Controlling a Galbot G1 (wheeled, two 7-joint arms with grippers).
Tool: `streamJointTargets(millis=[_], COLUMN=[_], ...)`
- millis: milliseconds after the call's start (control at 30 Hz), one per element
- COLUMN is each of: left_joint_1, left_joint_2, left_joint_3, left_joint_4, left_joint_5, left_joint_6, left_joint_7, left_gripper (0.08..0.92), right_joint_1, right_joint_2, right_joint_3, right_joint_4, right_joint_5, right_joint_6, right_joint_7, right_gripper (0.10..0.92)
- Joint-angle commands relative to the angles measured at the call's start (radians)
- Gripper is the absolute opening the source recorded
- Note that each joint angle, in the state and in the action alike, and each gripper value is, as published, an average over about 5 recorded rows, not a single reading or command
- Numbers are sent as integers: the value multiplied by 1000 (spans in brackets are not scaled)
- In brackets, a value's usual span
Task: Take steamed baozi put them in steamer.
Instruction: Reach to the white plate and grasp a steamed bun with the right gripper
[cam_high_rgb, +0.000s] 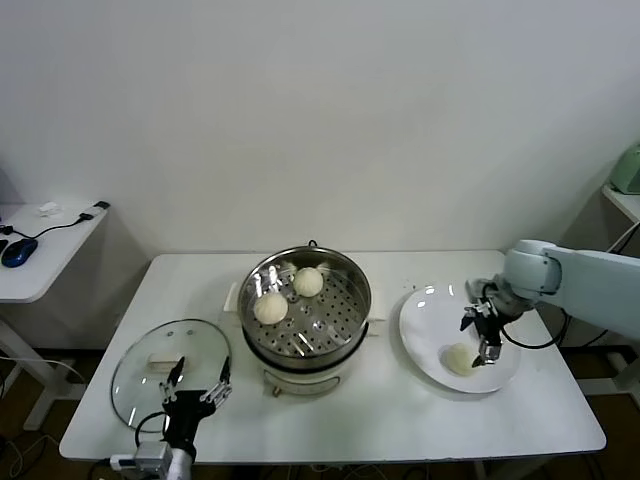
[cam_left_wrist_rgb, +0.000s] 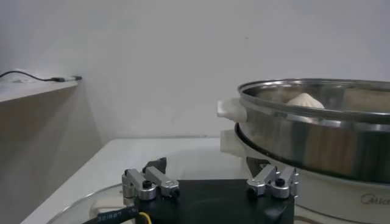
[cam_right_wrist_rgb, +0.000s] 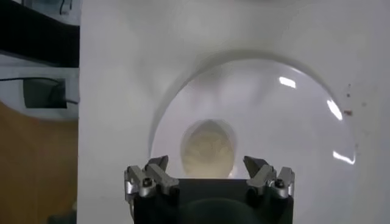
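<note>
Two steamed baozi (cam_high_rgb: 270, 308) (cam_high_rgb: 308, 282) lie on the perforated tray of the steel steamer (cam_high_rgb: 340, 325) at the table's middle. A third baozi (cam_high_rgb: 459, 358) (cam_right_wrist_rgb: 208, 148) rests on the white plate (cam_high_rgb: 425, 318) to the right. My right gripper (cam_high_rgb: 479, 335) (cam_right_wrist_rgb: 206, 163) hangs open just above that baozi, its fingers spread either side of it without touching. My left gripper (cam_high_rgb: 198, 376) (cam_left_wrist_rgb: 207, 165) is open and empty over the glass lid, beside the steamer (cam_left_wrist_rgb: 317, 131), where one baozi top (cam_left_wrist_rgb: 306, 101) shows over the rim.
A round glass lid (cam_high_rgb: 150, 362) lies flat at the table's front left. A side desk (cam_high_rgb: 45, 250) with a mouse and cable stands to the left. The plate's near edge lies close to the table's front right edge.
</note>
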Motion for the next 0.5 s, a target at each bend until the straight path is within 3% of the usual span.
streamJointTargets(millis=[33,367,500], left_joint_1=[1,2,3], left_joint_2=[0,1,1], left_joint_3=[0,3,3], left_joint_4=[2,3,0], left_joint_5=[-1,-2,-2], left_joint_6=[0,2,3], left_joint_7=[0,-1,-1], left_gripper=[823,823,823], right_joint_1=[-165,-235,-241], right_joint_2=[-12,13,16], right_joint_3=[123,184,190], right_joint_4=[-63,-94,-97], right_joint_5=[-57,-65,-73], right_joint_6=[-6,-23,-28], right_joint_7=[27,36,37], right_gripper=[823,820,762])
